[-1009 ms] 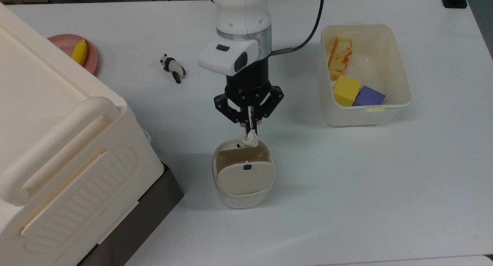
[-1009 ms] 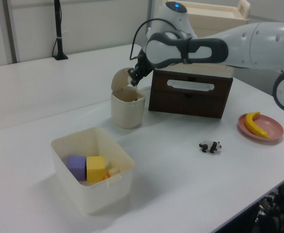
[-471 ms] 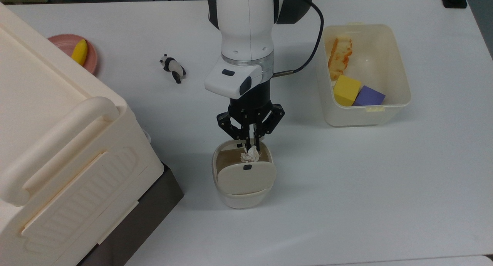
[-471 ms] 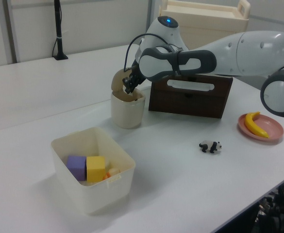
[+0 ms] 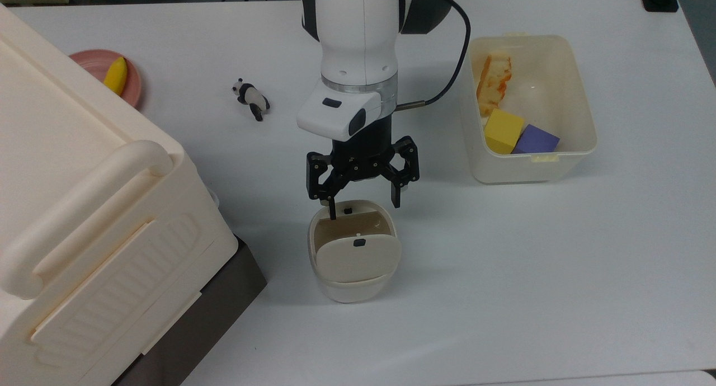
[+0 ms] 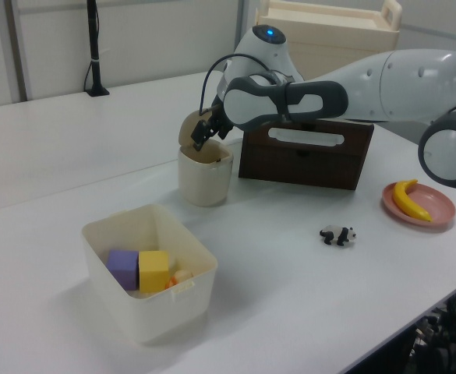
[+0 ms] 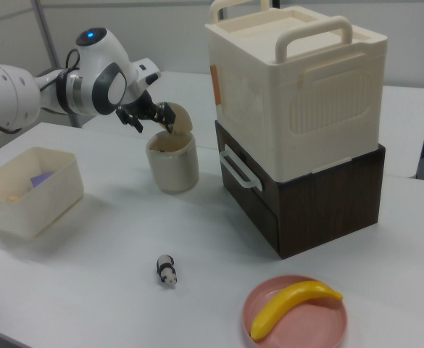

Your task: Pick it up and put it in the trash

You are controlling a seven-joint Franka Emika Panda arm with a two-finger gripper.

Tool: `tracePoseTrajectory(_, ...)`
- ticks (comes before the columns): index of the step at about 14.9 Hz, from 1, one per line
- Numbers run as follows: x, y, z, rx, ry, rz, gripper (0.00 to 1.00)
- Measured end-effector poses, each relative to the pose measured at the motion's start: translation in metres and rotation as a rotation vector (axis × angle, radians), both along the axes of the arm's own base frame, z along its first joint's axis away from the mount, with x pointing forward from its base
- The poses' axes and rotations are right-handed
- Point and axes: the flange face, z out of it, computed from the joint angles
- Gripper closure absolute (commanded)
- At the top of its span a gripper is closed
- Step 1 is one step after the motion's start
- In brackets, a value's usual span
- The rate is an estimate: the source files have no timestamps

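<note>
In the top view I start nearest, at the big cream box with a handle (image 5: 84,218), which fills the 8 o'clock side of the bench (image 5: 503,274) and sits on a dark brown drawer unit (image 5: 207,319). Just past centre toward 6 o'clock stands the trash (image 5: 353,252), its swing flap tipped so the mouth is open on the far side. I see no wrapper wad between the fingers or on the bench; I cannot see into the bin well enough to say it lies inside. Directly above the bin's far rim hang my jaws (image 5: 363,204), spread wide and holding nothing, one fingertip just over the rim at 11 o'clock of the bin and the other just outside it at 1 o'clock. Farther out, at 2 o'clock, the rectangular cream tub (image 5: 582,95) holds a yellow block (image 5: 502,130), a purple block (image 5: 535,140) and a slice of toast (image 5: 493,83). At 10 o'clock the panda figurine (image 5: 251,98) lies on the bench, and beyond it a pink plate (image 5: 95,62) carries a banana (image 5: 116,75).
</note>
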Motion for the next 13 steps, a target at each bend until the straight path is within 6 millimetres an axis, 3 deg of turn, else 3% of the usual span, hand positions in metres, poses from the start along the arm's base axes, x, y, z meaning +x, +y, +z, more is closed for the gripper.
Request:
tracePoseTrajectory(3,-0.010,-0.005,0.018,-0.012,0.050,-0.009,0.00)
tracePoseTrajectory(9,-0.078,-0.036,0.084,-0.050,0.372,-0.064,0.00)
tracePoseTrajectory(13,-0.110,-0.068,0.131,0.036,0.389,-0.169,0.00)
